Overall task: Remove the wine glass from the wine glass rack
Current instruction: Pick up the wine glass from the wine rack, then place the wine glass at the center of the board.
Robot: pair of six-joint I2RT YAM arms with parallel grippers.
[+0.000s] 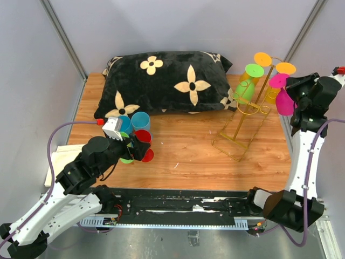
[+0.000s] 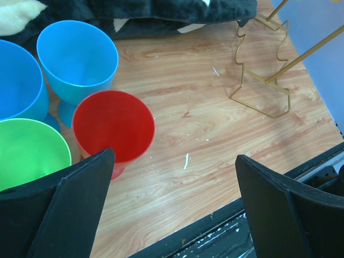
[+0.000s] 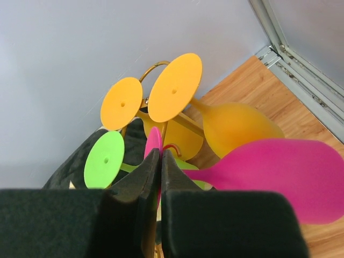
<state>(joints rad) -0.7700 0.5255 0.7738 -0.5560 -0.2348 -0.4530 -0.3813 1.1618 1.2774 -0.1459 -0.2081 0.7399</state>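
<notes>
The right end effector (image 3: 160,156) grips the pink wine glass (image 3: 279,177) by its stem; a crooked pull could topple the rack (image 1: 252,108).

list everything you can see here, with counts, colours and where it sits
wine glass rack: 1, gold wire, right side of the table
hanging wine glasses: 4, two orange, one green, one pink, upside down at the rack
standing wine glasses: 4, two blue, one red, one green, front left
pillow: 1, black with cream flowers, at the back
table: 1, wood
left arm: 1, black and white, jaws open by the standing glasses
right arm: 1, black and white, jaws shut on the pink glass's stem
</notes>
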